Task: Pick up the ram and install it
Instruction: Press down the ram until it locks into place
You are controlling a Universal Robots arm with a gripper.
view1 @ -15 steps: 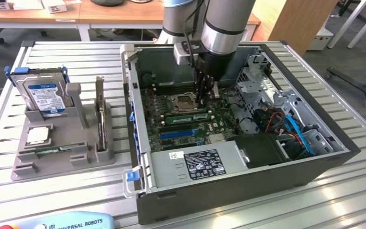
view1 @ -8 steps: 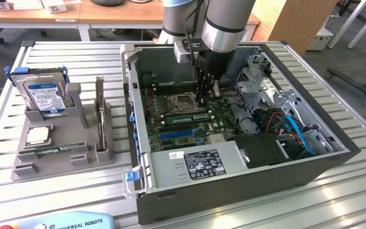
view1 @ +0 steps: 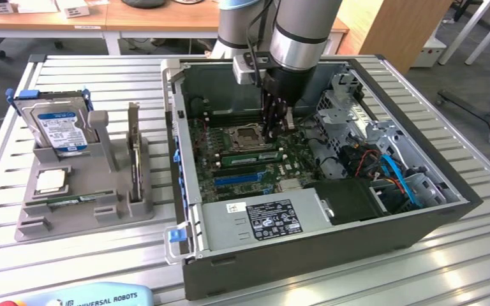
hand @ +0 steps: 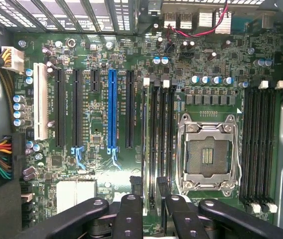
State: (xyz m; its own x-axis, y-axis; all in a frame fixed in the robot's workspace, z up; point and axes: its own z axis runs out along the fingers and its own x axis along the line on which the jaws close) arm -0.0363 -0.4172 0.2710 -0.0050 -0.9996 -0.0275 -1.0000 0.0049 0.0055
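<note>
The tool is released, fingers spread and holding nothing, low inside the computer case. The ram stands edge-up in a motherboard slot beside the processor socket, just under the gap between the fingers.

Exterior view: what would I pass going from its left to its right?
Hard drive with blue label → dark card standing in the grey holder → gripper inside the computer case → blue cables.
</note>
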